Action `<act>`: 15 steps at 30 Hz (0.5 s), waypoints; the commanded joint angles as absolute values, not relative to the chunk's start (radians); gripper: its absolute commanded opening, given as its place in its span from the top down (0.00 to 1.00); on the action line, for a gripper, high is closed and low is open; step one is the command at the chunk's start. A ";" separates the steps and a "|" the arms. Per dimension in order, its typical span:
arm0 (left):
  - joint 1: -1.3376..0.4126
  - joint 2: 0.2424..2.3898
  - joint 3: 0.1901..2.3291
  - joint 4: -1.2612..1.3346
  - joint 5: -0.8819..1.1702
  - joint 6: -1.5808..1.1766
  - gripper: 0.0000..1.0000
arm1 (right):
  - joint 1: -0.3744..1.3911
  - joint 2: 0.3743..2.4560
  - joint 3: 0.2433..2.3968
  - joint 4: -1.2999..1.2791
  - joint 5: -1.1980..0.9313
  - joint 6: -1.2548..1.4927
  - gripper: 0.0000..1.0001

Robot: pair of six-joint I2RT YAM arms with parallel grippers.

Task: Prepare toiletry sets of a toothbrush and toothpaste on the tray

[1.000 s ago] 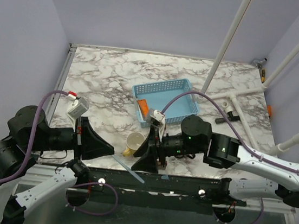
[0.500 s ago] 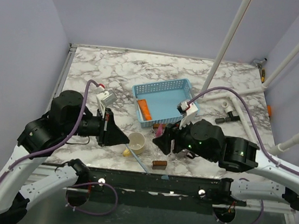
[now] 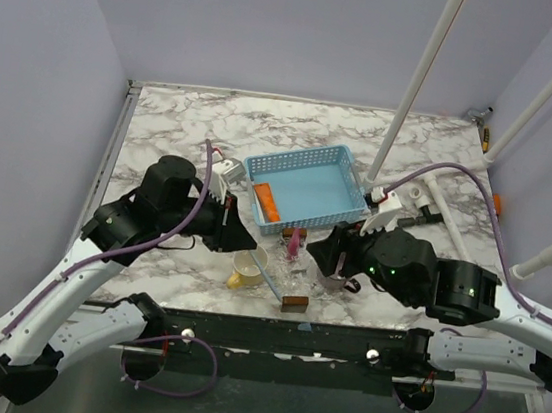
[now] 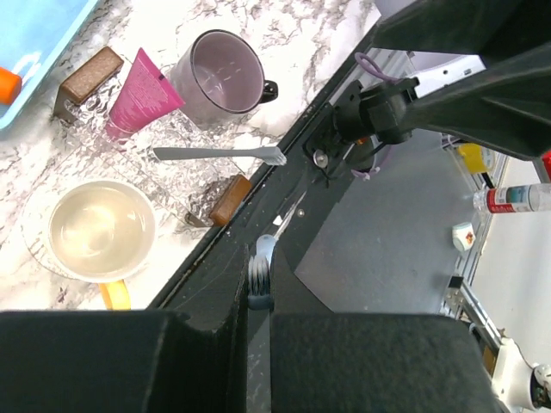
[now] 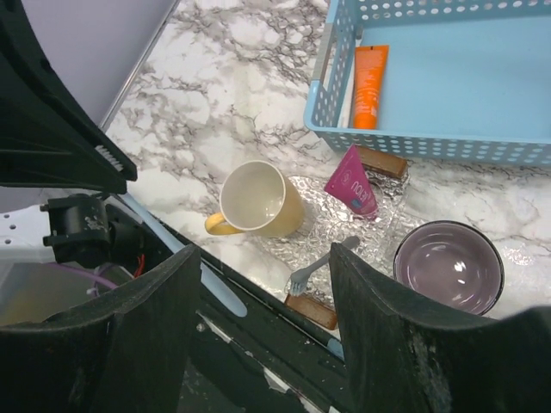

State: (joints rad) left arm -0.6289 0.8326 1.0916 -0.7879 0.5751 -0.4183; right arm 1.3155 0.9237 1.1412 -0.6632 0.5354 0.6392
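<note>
Toothbrush (image 3: pixel 270 271), a second ago down by the tabletop's near edge, now sits beside the yellow mug (image 3: pixel 247 263), pinched in the closed jaws of the left gripper (image 3: pixel 242 241), whose arm has swung in toward the tray (image 3: pixel 315 217). The right gripper (image 3: pixel 319 248) has drawn back rightward, jaws wide and empty, near the pink toothpaste (image 3: pixel 295 241). The orange tube (image 3: pixel 267 201) lies in the tray.

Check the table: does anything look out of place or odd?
The pink tube lies outside the basket, on crinkled clear film, whereas the orange tube is inside. A grey fork lies on that film too, which seems unrelated to a toiletry set.
</note>
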 commanded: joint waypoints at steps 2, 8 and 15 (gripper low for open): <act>-0.631 0.876 1.058 -0.667 0.545 -0.416 1.00 | 1.319 0.888 1.110 -0.713 0.596 0.690 0.35; -0.632 0.942 1.049 -0.624 0.544 -0.413 1.00 | 1.319 0.854 1.082 -0.716 0.595 0.714 0.35; -0.637 1.015 1.086 -0.633 0.504 -0.377 1.00 | 1.319 0.842 1.071 -0.721 0.595 0.718 0.35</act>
